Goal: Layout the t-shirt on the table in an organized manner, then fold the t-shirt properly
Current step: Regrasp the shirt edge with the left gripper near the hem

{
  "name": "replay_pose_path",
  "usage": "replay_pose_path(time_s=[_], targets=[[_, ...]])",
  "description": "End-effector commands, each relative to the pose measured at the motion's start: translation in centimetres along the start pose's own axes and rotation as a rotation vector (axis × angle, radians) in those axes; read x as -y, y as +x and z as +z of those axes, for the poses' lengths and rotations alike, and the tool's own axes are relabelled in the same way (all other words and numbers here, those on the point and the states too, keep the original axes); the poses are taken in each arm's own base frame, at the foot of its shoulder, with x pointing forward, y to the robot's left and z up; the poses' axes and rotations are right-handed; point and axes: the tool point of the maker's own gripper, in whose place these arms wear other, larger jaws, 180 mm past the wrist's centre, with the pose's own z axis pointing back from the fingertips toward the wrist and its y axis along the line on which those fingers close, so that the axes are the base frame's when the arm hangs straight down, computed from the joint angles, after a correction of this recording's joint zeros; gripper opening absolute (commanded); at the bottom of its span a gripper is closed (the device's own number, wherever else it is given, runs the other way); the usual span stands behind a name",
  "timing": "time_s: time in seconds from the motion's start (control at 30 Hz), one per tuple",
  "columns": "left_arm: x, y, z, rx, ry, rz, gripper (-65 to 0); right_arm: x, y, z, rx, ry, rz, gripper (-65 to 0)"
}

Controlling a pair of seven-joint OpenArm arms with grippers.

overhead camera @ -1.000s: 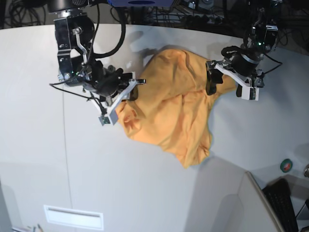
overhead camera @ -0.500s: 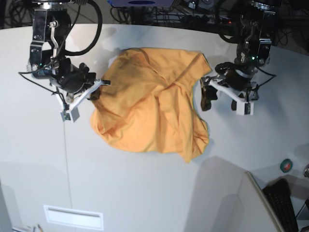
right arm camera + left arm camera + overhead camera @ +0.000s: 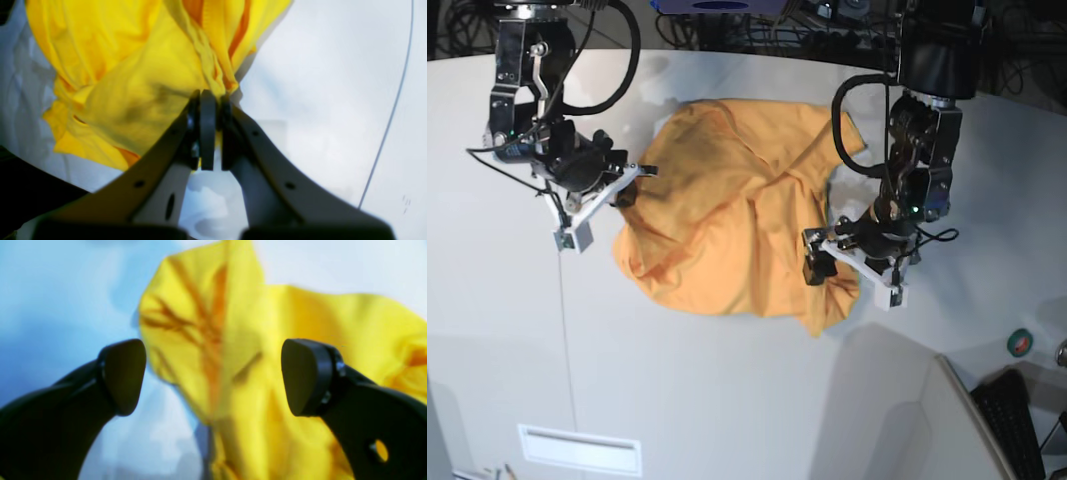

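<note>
On the table (image 3: 727, 390), right jaws pinch the t-shirt (image 3: 727, 220).

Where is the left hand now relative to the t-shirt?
In the base view, the left hand is on the right side, open, at the lower right edge of the t-shirt, not gripping it.

Overhead base view; both wrist close-ups, t-shirt (image 3: 737, 220) shared.
</note>
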Motion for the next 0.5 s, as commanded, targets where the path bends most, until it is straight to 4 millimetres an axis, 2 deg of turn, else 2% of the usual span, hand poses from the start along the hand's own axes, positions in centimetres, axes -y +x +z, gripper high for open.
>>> replay_pose_path(time_s=[0.0, 0.2, 0.27, 0.37, 0.47], targets=[[0.5, 3.2, -0.5, 0.072, -0.018, -0.009, -4.9, -0.4, 1.1, 0.3, 0.038, 0.015, 0.011, -65.0], [1.5, 4.9, -1.5, 0.092, -0.033, -0.001, -4.9, -0.3, 1.1, 0.2, 0.038, 0.014, 0.011, -65.0], [2.6, 5.3, -1.8, 0.096, -0.054, -0.005, -4.9, -0.4, 1.1, 0.2, 0.036, 0.015, 0.012, -65.0], [4.0, 4.5, -2.5, 0.065, -0.078, -0.026, -4.9, -0.4, 1.2, 0.2, 0.039, 0.014, 0.014, -65.0], [4.4, 4.1, -3.6, 0.032, -0.081, -0.024, -5.1, -0.4, 1.3, 0.2, 0.040, 0.014, 0.014, -65.0]])
